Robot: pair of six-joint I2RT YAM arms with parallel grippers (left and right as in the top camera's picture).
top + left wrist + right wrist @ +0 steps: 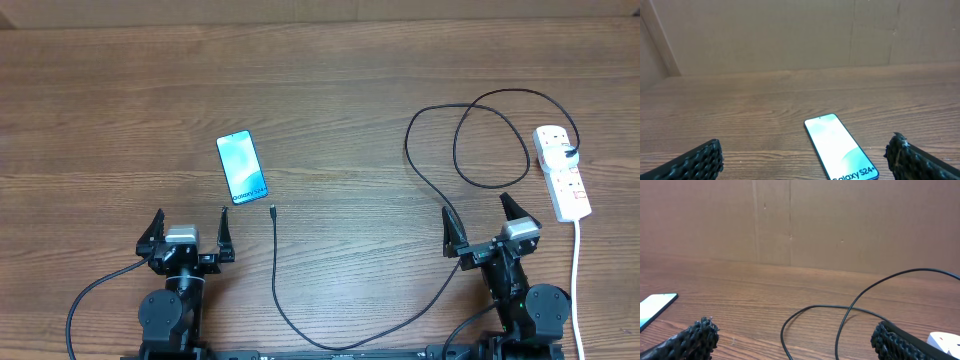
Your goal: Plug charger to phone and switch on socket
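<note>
Two grippers overhead, left gripper (192, 213) and right gripper (476, 205), low in frame, fingers apart, empty. I see the phone (242, 168) centre-left, the charger (275, 255) tip just below it, not touching; the socket (562, 172) at far right. Left wrist: phone lower centre. Right wrist: charger loops centre-right.

I see bare counter (110, 130) between the left gripper (191, 215) and phone (242, 167), jaws spread, straight run open. The charger (275, 250) tip lies apart from the phone's lower right corner, room all round it. Its loops lie on the counter between right gripper (477, 207) and socket (561, 172), in the way.
</note>
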